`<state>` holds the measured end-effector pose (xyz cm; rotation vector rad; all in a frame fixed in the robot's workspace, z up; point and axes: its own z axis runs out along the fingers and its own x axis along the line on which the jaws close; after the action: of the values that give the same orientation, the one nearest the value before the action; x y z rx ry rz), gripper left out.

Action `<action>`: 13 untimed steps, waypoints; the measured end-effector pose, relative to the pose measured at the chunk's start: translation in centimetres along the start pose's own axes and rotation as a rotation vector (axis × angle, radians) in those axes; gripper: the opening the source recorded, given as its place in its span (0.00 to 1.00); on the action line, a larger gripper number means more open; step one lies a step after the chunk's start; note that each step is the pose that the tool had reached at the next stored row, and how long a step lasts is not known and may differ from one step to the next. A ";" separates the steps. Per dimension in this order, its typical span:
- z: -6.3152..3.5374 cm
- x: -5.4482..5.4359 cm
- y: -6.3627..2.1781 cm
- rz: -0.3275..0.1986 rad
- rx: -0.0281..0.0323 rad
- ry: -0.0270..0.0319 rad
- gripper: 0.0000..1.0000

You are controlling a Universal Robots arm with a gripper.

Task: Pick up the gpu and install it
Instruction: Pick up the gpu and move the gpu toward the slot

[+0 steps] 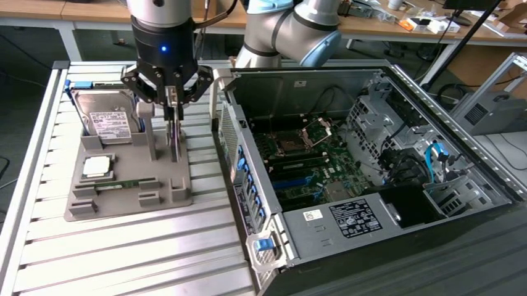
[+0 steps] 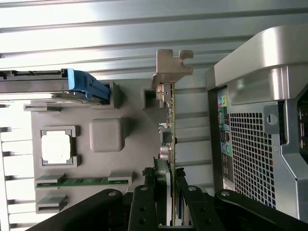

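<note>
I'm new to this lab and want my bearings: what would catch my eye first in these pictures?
The open computer case, its motherboard exposed, dominates the exterior view's right. On the exterior view's left, the gripper is closed on the gpu, which stands on edge in the gray tray. A hard drive stands propped up in the same tray.

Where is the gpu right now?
In the exterior view the gpu stands on edge in the grey tray, left of the open computer case, with the gripper closed on its top.
</note>
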<state>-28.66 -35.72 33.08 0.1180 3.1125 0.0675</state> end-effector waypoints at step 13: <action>-1.17 0.0 0.05 0.000 0.0000 0.0001 0.27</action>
<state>-28.66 -35.72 34.25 0.1180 3.1125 0.0675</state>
